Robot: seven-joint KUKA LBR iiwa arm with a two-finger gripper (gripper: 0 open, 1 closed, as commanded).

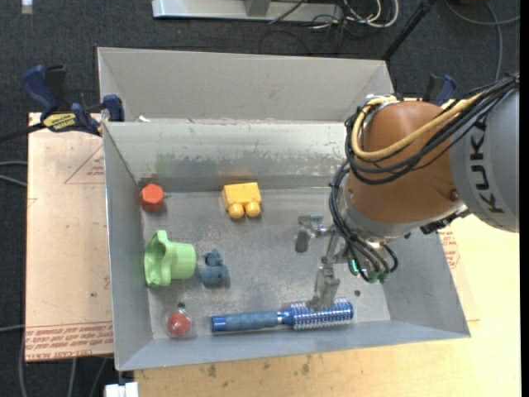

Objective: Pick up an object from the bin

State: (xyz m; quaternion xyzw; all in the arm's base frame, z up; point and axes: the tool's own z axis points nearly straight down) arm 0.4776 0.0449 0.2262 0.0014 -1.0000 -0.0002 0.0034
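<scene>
**Six things in the bin (248, 151), gripper (319, 260) beside the blue brush (281, 318)**

We are seeing the fingers standing apart with bare floor between them, the lower one just beside the bristle head of the blue brush, which is lying along the near wall. We are judging it best to straddle the narrow handle crosswise before closing. We are counting one brush, one yellow block (241, 199), one orange peg (152, 195), one green cup (168, 259), one dark blue figure (216, 270) and one red ball (178, 324).

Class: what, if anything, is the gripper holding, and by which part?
Nothing. The gripper is open, bare bin floor between its fingers, one tip near the bristled head of the blue hairbrush.
</scene>
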